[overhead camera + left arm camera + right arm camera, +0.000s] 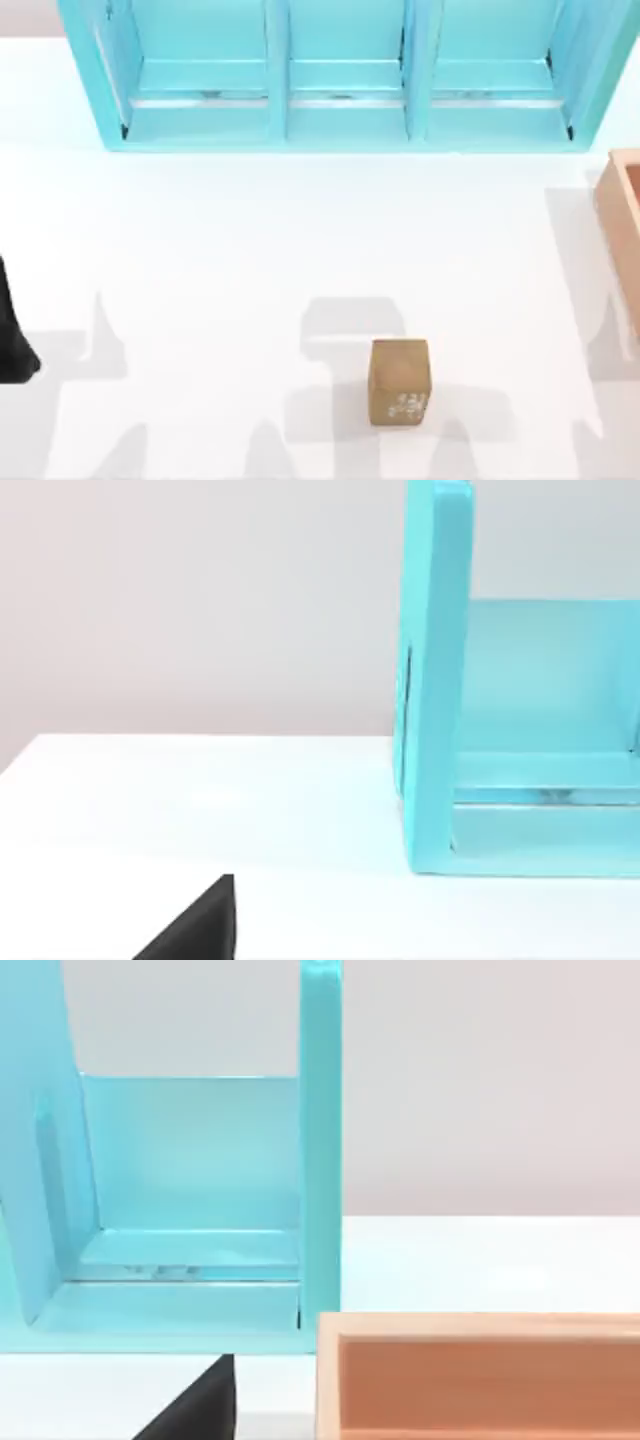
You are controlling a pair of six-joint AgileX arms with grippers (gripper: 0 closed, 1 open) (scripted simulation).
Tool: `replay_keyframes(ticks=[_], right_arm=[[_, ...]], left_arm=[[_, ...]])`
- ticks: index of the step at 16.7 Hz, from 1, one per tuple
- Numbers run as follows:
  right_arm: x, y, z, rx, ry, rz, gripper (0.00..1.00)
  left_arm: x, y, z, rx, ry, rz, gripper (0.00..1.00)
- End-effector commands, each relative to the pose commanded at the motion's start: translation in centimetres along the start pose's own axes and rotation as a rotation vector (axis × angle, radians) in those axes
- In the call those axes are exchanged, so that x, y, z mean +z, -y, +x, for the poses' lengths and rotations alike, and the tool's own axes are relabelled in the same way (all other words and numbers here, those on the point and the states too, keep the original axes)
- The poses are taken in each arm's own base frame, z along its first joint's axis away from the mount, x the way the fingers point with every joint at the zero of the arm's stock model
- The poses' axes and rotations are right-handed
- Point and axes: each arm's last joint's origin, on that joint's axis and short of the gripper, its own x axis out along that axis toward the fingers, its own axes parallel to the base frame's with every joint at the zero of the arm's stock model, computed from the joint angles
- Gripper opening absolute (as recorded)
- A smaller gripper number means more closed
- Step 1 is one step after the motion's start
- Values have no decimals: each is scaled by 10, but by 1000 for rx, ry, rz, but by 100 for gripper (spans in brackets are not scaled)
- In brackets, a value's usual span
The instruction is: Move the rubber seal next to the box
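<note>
My left tool (15,335) sits parked at the counter's left edge, a dark shape; I cannot tell how its fingers stand. The rubber seal (399,381) stands alone on the white counter (220,250), near the front and slightly right of centre. The box (622,215) is at the right edge, well apart from it. A turquoise shelf unit (345,75) spans the far side.

Open table (230,260) between rubber seal (399,380) and box (622,215).
</note>
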Motion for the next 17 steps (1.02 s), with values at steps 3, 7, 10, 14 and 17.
replay_keyframes(ticks=[3,7,10,14,17], right_arm=[[2,-1,0,11,-8,9,100],[30,-16,2,137,-126,110,100],[68,-36,10,262,-309,204,100],[110,-84,41,356,-679,260,100],[118,-135,71,328,-988,222,100]], left_arm=[[0,0,0,0,0,0,100],[0,0,0,0,0,0,100],[0,0,0,0,0,0,100],[0,0,0,0,0,0,100],[0,0,0,0,0,0,100]])
